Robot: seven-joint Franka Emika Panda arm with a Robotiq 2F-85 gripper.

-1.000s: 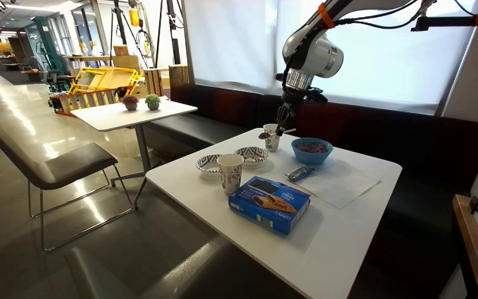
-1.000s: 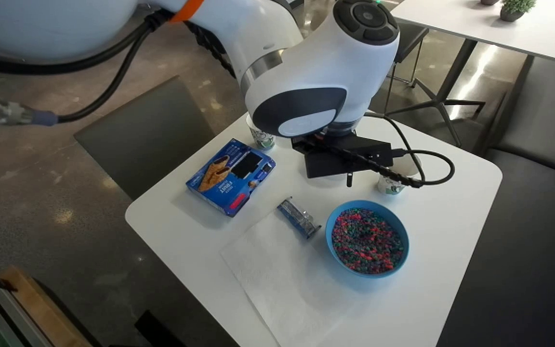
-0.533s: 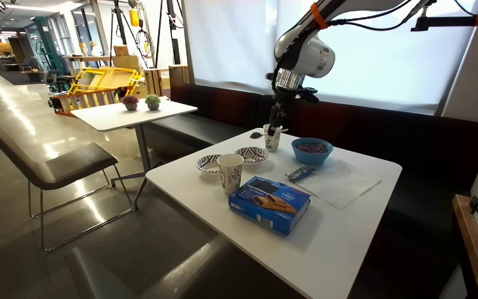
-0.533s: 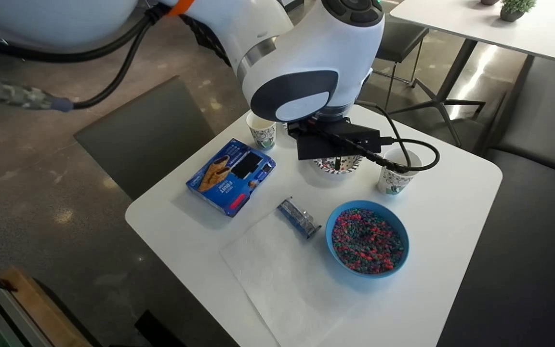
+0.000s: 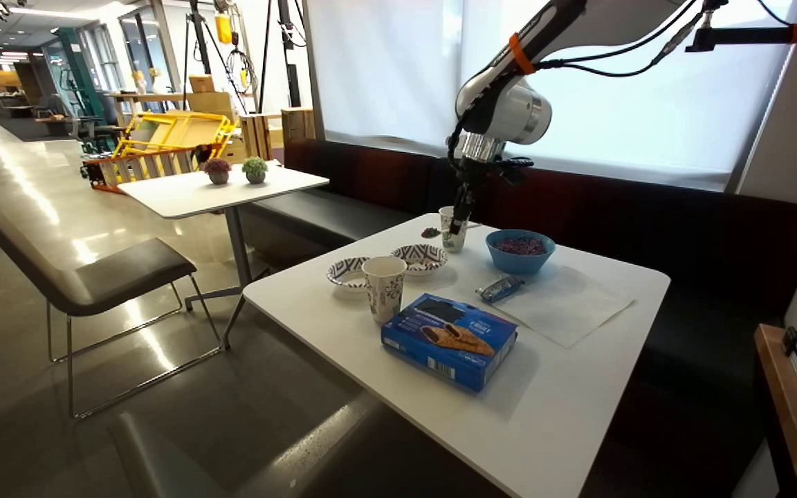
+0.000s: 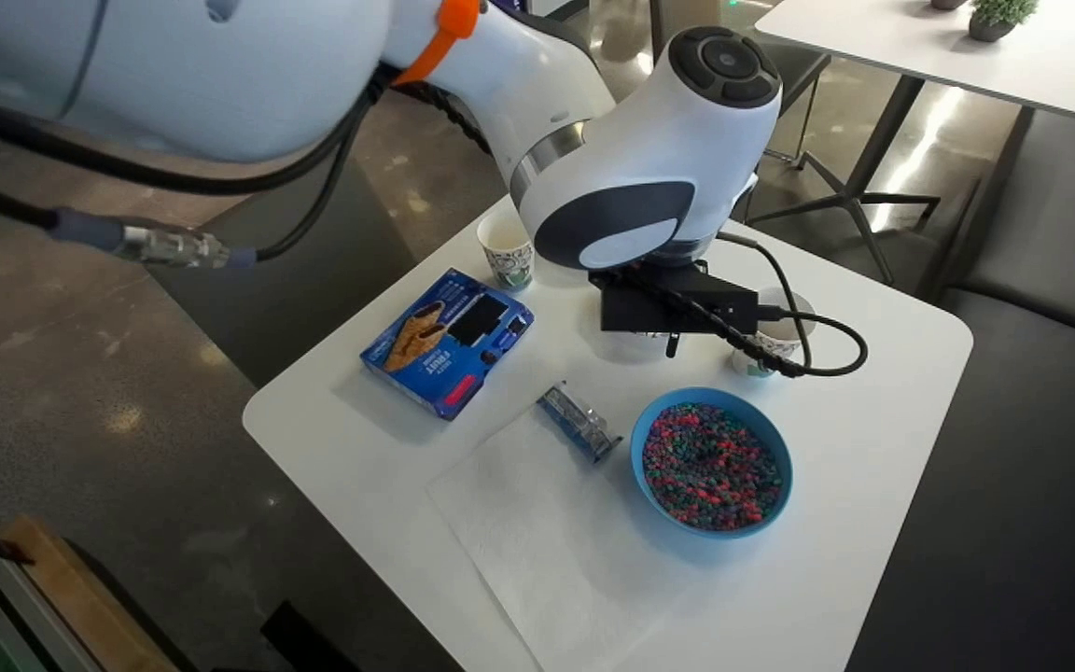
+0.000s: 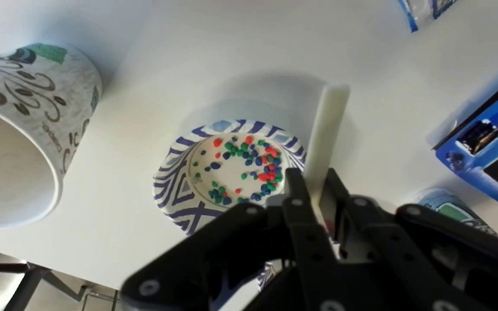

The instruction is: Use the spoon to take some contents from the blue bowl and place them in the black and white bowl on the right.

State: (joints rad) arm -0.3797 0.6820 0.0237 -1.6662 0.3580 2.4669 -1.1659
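Paper cup (image 7: pixel 59 99) stands leftmost in the wrist view, between nine and ten o'clock from the black and white bowl (image 7: pixel 173 190), whose floor carries scattered red, green and blue bits (image 7: pixel 268 176). At that bowl's three o'clock, the fingers of the gripper (image 7: pixel 314 181) are pinched on the pale handle of the spoon (image 7: pixel 327 129), which points just past twelve; the scoop end is hidden here. Rightmost, a blue box (image 7: pixel 491 151) meets the edge at three o'clock, a second cup (image 7: pixel 452 211) at its seven.

In an exterior view, a second patterned bowl (image 5: pixel 335 272) is leftmost on the white table (image 5: pixel 551 401), the second cup at its four o'clock, the black and white bowl between its two and three. Next, the spoon's scoop, loaded with dark bits, points to nine o'clock from the gripper, which shows in front of the paper cup; whether the scoop is over a bowl cannot be told. Farther right, a foil wrapper (image 5: pixel 500 289) lies at seven o'clock from the blue bowl (image 5: pixel 519 264), which holds coloured bits, and a white sheet (image 5: pixel 571 311) lies between that bowl's four and five.
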